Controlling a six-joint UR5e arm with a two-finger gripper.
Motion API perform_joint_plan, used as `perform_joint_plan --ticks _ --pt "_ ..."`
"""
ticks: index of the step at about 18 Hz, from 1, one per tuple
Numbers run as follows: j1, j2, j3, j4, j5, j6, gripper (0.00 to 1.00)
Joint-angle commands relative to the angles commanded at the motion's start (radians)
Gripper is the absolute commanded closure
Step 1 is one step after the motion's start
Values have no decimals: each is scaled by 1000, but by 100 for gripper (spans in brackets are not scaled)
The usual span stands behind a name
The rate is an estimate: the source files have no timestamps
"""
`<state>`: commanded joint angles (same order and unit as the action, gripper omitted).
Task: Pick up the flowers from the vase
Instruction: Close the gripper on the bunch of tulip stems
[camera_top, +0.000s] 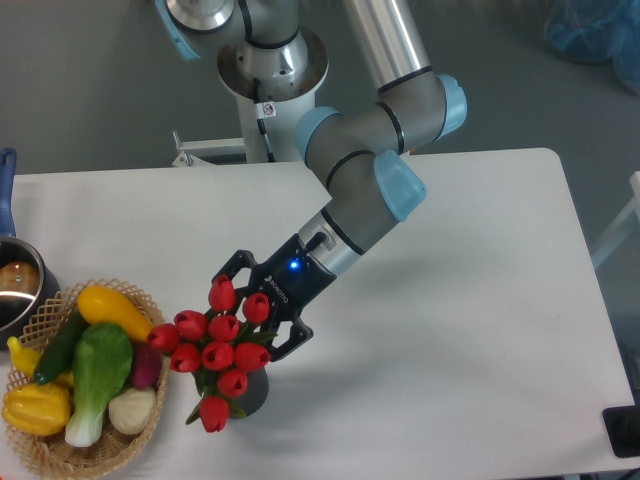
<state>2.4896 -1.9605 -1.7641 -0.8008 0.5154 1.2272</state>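
Note:
The flowers, a bunch of red tulip buds with green stems and leaves, stand in the dark grey vase, which is mostly hidden beneath them near the table's front. My gripper reaches in from the upper right and sits right at the bunch. One finger shows above the buds and the other to their right. The jaws look spread around the top of the bunch, but the buds hide the fingertips, so I cannot tell whether they press on the stems.
A wicker basket at the front left holds a yellow squash, yellow pepper, green vegetables, a white onion and a dark purple vegetable. A steel pot with a blue handle stands at the left edge. The arm's base is behind the table.

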Motion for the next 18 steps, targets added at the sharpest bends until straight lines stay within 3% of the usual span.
perform_joint_plan --ticks 4,11,14,18 --pt "2 3 -2 -2 0 0 41" --pt "3 3 0 0 0 0 46" --pt "3 5 3 -2 0 0 60" --pt "5 5 9 -2 0 -3 64"
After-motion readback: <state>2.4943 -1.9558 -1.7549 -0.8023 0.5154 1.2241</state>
